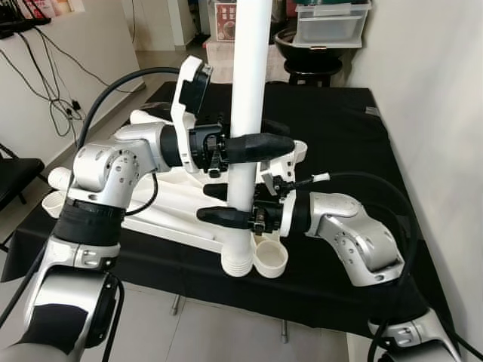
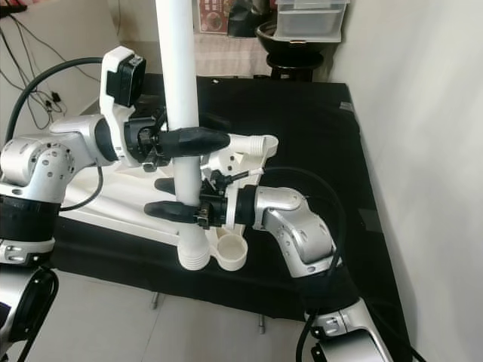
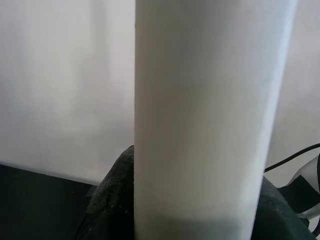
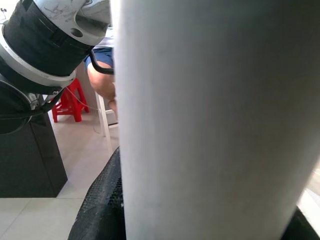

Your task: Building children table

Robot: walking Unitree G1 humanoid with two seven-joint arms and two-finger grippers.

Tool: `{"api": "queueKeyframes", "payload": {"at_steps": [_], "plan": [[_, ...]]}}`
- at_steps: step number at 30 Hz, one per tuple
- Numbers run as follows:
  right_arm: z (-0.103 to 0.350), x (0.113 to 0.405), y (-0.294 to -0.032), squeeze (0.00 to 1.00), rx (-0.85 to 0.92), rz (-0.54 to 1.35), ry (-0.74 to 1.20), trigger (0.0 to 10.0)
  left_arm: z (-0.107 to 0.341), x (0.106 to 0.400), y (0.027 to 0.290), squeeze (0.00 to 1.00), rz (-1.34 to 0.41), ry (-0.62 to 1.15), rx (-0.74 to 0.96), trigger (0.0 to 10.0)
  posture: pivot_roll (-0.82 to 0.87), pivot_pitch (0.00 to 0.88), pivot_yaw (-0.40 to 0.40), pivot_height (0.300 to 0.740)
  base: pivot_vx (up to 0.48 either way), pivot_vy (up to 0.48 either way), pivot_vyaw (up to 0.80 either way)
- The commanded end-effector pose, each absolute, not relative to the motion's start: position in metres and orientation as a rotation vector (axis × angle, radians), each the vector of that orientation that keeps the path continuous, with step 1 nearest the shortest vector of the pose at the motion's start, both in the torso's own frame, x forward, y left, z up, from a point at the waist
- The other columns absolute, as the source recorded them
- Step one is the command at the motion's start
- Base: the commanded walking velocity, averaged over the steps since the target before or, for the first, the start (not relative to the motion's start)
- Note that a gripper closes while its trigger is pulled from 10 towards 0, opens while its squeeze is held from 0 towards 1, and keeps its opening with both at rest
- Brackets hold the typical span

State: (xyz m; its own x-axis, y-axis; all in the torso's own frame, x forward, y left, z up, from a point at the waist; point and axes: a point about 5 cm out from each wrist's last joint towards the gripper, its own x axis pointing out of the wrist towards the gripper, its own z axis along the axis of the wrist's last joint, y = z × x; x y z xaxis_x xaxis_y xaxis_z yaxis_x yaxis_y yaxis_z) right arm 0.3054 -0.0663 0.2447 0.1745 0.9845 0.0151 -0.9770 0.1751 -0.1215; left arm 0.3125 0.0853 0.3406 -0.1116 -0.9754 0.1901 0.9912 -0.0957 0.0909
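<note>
Here both hands are gripping the tall white plastic table leg [image 1: 247,90] upright at frame centre: left hand [image 1: 253,147] clamping above, right hand [image 1: 235,216] below. Its ribbed end is hanging beside the white round socket [image 1: 270,260]; next comes aligning and pressing down.

The tall round plastic table leg [image 1: 247,90] is plain white, with a ribbed white end below the grippers. The left gripper [image 1: 253,148] has matt black fingers on a shiny silver arm, and so has the right gripper [image 1: 226,215] under it. Behind both grippers, the flat plastic tabletop piece with round sockets [image 1: 170,204] is white too. The cloth-covered counter [image 1: 339,151] beneath them is solid black, unpatterned. Beyond the right gripper a small plastic stool [image 4: 67,102] is bright red on a pale grey tiled floor [image 4: 50,205].
</note>
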Motion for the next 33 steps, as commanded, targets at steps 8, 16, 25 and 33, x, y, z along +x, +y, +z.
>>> {"api": "queueKeyframes", "payload": {"at_steps": [8,16,25,33], "plan": [[0.241,0.301,-0.038,0.0,-0.131,1.475,-0.071,0.0,0.374,0.293,0.034,0.0,-1.855,-0.378,-0.134,0.0,-0.03,0.058,0.023,0.74,0.0,0.0,0.0],[0.244,0.313,-0.048,0.0,-0.115,1.339,-0.1,0.0,0.425,0.298,0.054,1.0,-1.521,-0.55,-0.17,10.0,-0.01,0.044,0.02,0.74,0.0,0.0,0.0],[0.242,0.325,-0.073,0.0,-0.104,1.178,-0.108,0.0,0.435,0.305,0.135,1.0,-1.206,-0.686,-0.205,10.0,-0.01,0.042,0.017,0.74,0.0,0.0,0.0],[0.241,0.344,-0.105,0.0,-0.131,0.97,-0.099,0.0,0.456,0.273,0.172,1.0,-1.068,-0.815,-0.221,10.0,0.0,0.047,0.004,0.74,0.0,0.0,0.0]]}}
